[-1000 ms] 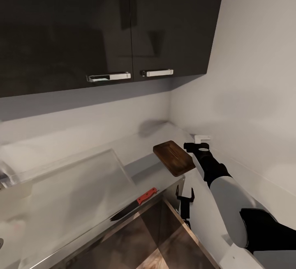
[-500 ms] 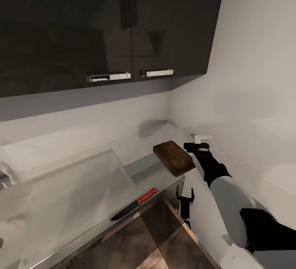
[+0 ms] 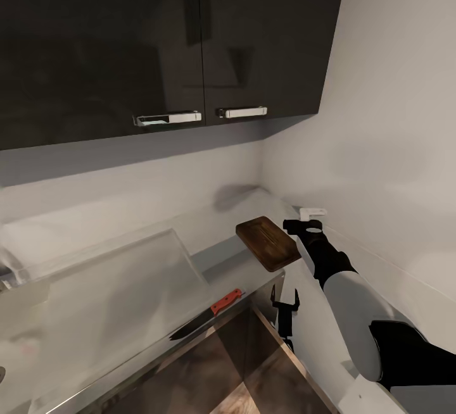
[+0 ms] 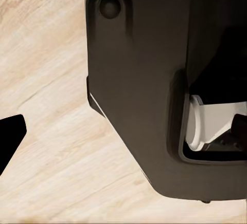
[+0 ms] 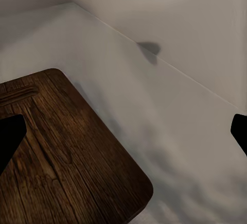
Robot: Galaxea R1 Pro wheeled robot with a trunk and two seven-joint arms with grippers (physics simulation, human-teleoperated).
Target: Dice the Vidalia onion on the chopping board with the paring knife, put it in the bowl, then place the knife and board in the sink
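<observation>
While the right arm reaches out over the table [image 3: 253, 259] at mid-right of the head view, its gripper [image 5: 123, 131] hovers short of the near end of the chopping board [image 3: 268, 242]. In the right wrist view both fingertips [image 5: 10, 139] sit at opposite frame edges, so jaws are wide, nothing between them. The board fills the lower left of that view, slot handle at the left edge, bare grey top to the right of it.

Paring knife [image 3: 206, 316] lies near the table's front edge, lower centre of the head view, red handle toward the board, well apart from it. Sink [image 3: 114, 287] basin is at the lower left edge; can't make out an onion in it.

Left gripper [image 3: 284, 307] is out of the head view. Its wrist cam looks at wood floor [image 4: 51, 131] and the robot's dark base [image 4: 149, 80]. Fingertips visible at the left and right edges; the jaws stand wide open.

Step, imo: going for the board w/ the right arm. Nxt move needs the gripper lowered and centred across a board edge, then closed. The board lies flat, so the lower finger needs a way under, maybe at an overhang. Risk: pushing it instead of gripping.
</observation>
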